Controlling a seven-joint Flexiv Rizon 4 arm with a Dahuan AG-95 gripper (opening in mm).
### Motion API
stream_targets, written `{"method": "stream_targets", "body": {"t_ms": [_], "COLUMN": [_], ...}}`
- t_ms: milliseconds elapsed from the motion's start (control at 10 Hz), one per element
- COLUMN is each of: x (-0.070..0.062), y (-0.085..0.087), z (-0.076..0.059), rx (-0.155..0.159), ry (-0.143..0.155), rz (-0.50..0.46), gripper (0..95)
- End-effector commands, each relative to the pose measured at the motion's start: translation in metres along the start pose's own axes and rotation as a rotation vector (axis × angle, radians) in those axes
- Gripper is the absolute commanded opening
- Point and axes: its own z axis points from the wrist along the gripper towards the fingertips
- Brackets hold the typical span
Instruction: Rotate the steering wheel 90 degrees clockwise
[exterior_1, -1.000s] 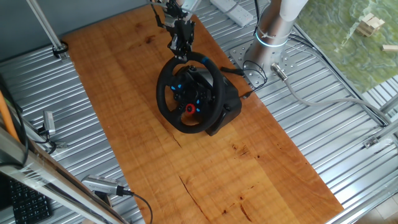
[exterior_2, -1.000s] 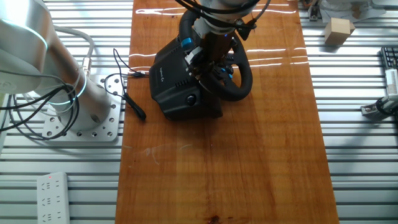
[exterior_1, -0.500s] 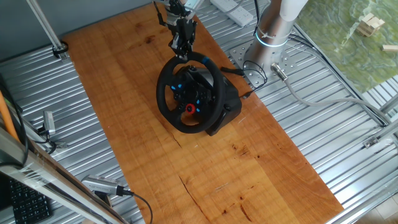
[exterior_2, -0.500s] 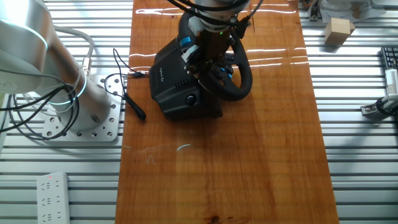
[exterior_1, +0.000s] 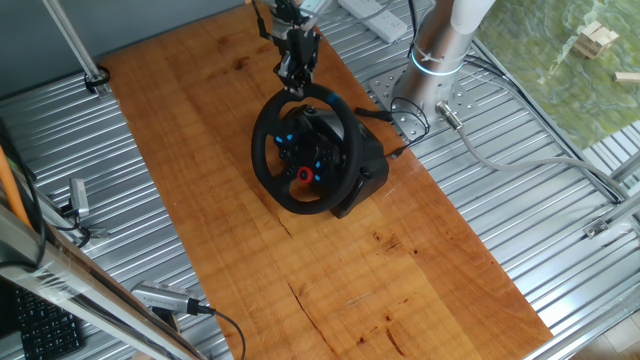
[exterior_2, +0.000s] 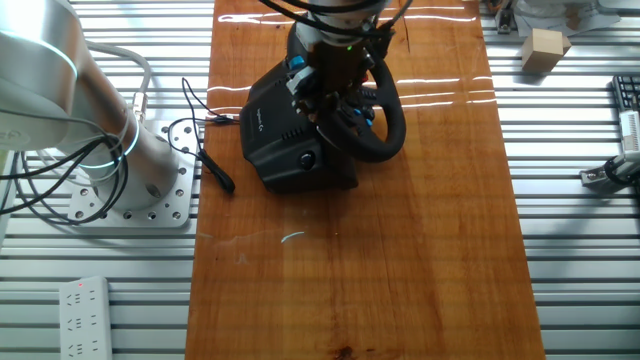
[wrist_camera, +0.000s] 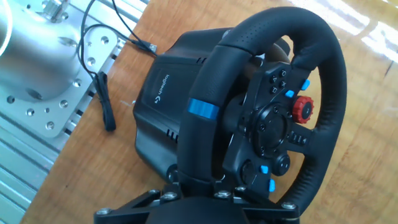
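**Steering wheel on wooden table, gripper poised at its rim**

Table (exterior_1: 200, 150): long wooden board laid over ribbed metal decking; carries the steering wheel and its base.

Arm base (exterior_2: 60, 110): silver column on a bolted plate, off the board's edge, to the side of the gripper beyond the wheel's housing.

Base (exterior_2: 285, 130): black sloped housing, directly beneath and behind the gripper, resting flat on the wood. White lettering on its top face.

Steering wheel (exterior_1: 305, 152): black, round, thick-rimmed, mounted tilted on the base. Its upper rim lies directly below the gripper. A blue stripe (wrist_camera: 203, 109) marks the rim; hub buttons glow blue; one red round knob (wrist_camera: 304, 108) sits on the hub.

Gripper (exterior_1: 297, 75): pointing down from above, close over the wheel's top rim. The fixed views do not resolve contact; the hand view shows only the mounting bar at its bottom edge, so whether the fingers are parted or closed cannot be told.

Cable (wrist_camera: 102, 93): black lead lying beside the base, on the arm-base side.
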Motion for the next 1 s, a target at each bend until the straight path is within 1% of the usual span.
{"method": "stream_targets", "body": {"t_ms": [100,1000], "x": [-0.004,-0.017], "y": [-0.001,0.001], "z": [0.002,-0.002], "rx": [-0.001,0.014], "ry": [0.001,0.010], "rz": [0.023,0.124], "gripper": [0.0,0.0]}}
